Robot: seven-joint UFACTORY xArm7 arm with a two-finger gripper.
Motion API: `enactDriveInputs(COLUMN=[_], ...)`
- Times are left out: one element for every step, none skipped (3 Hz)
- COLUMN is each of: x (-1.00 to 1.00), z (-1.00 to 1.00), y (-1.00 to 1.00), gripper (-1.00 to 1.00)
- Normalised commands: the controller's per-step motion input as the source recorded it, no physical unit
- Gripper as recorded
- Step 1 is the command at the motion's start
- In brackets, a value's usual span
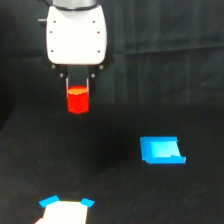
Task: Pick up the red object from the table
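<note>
The red object (78,100), a stubby bright red-orange block, hangs in the air at the upper left of the exterior view, well above the black table (110,175). My gripper (78,90) comes down from its white housing and is shut on the block's upper part, one dark finger on each side. The block's lower half shows below the fingers and is upright.
A flat blue rectangular piece (162,150) lies on the table toward the exterior view's right. A white piece with blue corners (65,210) sits at the bottom edge, left of centre. A dark curtain hangs behind the table.
</note>
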Motion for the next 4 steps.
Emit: enactDriveInputs(x=[0.60,0.19,-0.64,-0.65], z=[-0.31,-0.49,0.16,0.29], y=[-0.56,-0.02,-0.51,-0.35], gripper=[-1.00,-1.00,-1.00,-1.00])
